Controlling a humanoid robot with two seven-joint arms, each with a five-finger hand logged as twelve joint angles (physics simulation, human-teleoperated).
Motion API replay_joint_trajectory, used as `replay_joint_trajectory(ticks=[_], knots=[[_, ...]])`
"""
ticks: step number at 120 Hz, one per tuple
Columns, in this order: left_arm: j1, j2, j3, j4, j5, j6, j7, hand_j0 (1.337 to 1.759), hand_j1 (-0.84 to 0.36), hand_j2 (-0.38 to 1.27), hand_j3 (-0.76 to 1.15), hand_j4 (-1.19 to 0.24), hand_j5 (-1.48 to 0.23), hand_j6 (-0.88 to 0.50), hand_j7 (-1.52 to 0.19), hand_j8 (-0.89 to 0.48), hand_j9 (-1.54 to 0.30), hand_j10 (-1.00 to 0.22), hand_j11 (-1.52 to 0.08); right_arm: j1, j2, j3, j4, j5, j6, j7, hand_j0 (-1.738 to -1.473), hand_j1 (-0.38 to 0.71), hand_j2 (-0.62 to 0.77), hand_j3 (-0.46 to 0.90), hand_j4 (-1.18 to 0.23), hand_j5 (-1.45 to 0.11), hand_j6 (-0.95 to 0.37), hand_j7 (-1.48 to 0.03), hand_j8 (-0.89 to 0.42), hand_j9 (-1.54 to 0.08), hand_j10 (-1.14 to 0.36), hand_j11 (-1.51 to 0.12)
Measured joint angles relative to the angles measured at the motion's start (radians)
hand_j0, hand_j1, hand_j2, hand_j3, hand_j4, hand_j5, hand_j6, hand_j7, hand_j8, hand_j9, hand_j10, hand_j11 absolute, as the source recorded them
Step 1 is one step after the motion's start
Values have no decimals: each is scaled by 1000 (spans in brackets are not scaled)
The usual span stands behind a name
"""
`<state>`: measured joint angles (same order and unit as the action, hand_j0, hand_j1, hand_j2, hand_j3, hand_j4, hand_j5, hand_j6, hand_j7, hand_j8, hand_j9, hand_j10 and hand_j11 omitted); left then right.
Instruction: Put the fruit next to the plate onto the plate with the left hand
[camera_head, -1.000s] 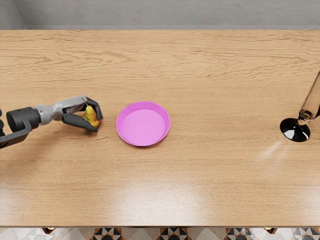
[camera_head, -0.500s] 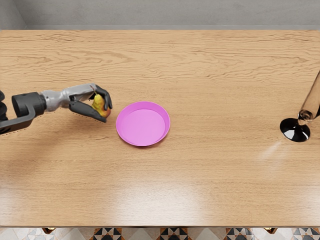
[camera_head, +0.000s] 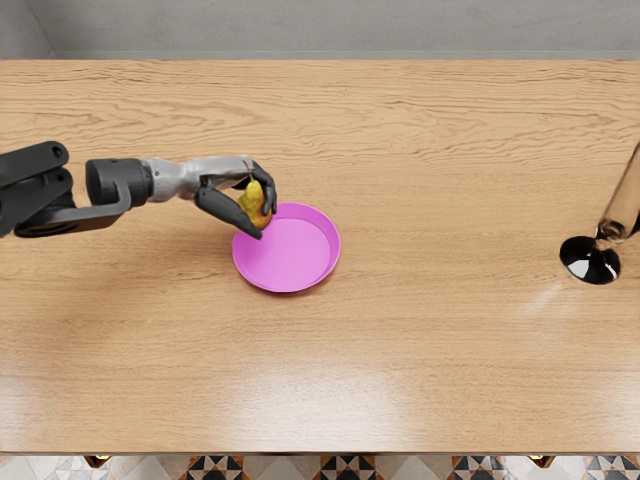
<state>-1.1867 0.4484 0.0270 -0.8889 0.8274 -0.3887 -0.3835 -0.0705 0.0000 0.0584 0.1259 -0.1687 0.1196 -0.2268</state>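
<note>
A round pink plate lies on the wooden table a little left of centre. My left hand is shut on a small yellow-orange fruit and holds it in the air over the plate's upper left rim. The dark fingers wrap around the fruit, so only part of it shows. The left arm stretches in from the left edge. A glass stands at the right edge, its dark round base down on the table; my right arm does not show.
The wooden table spreads wide around the plate, with its front edge near the bottom of the view and a grey wall behind its far edge.
The left hand has lifted the fruit off the table left of the plate and carried it right and up, reaching the plate's upper left rim. The glass stayed still.
</note>
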Motion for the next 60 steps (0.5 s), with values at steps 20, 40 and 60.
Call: replay_joint_trajectory(ticks=[20,40,60], knots=[[-17,-63,-1,-3,25,37,155,1648,-420,314,-1,-830,-1135,-392,-1137,-212,-1138,-270,-1152,0,0,0,0,0,0,0,-1658,-349,1,0,0,0,0,0,0,0,0,0],[-40,-67,-1,-30,48,74,263,1648,-420,320,-1,-828,-1136,-394,-1136,-213,-1135,-273,-1150,0,0,0,0,0,0,0,-1658,-349,1,0,0,0,0,0,0,0,1,0],[-58,-80,-2,-92,77,118,334,1648,-414,306,0,-837,-1122,-401,-1130,-218,-1132,-274,-1150,-1,0,0,0,0,0,0,-1658,-349,1,0,0,0,0,0,0,0,1,0]])
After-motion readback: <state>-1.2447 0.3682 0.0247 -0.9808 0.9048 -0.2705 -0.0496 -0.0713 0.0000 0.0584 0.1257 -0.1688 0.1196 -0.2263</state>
